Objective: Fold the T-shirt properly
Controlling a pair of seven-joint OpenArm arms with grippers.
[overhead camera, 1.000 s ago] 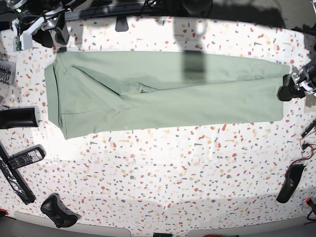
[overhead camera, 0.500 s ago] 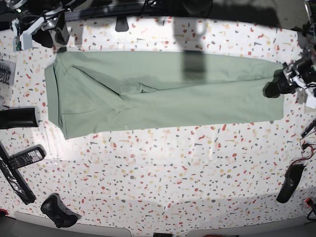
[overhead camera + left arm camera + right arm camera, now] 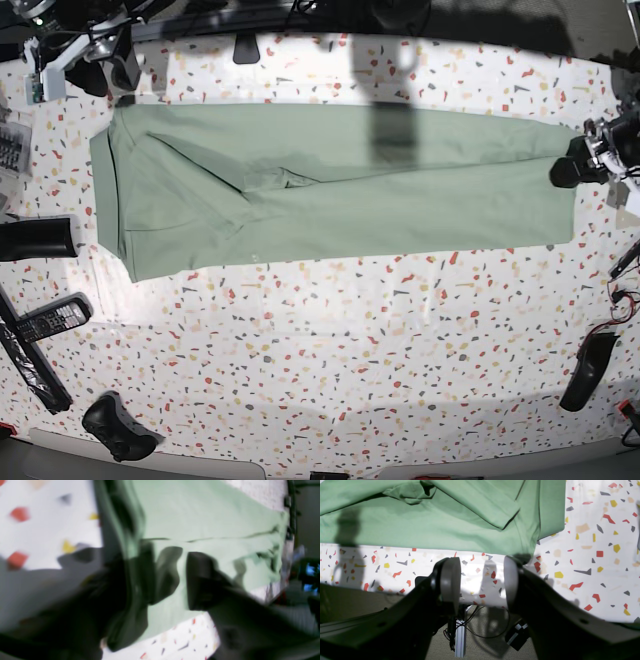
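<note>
Two arms work at opposite ends of a terrazzo-patterned table (image 3: pixel 330 350). On it the T-shirt (image 3: pixel 340 185), pale sage green, lies folded into a long band that runs from the far left toward the right edge, flat over most of its length, with a diagonal fold and a small bunched crease left of the middle. The left gripper (image 3: pixel 162 580) sits at the shirt's right end in the base view; its wrist camera, which is blurred, shows the dark fingers (image 3: pixel 202 580) on either side of a raised, puckered edge of green cloth, the cloth showing beyond them; the gripper is closing but does not yet grip the shirt's hem there. The right gripper (image 3: pixel 482 580) hangs at the far left corner, beyond the shirt's left end and apart from it; its two round grey pads (image 3: pixel 450 580) stand well separated with only bare table between them, holding nothing. At the near left edge of the table lie a remote control (image 3: pixel 48 320), a black cylinder (image 3: pixel 38 238) and a game controller (image 3: pixel 118 428).
</note>
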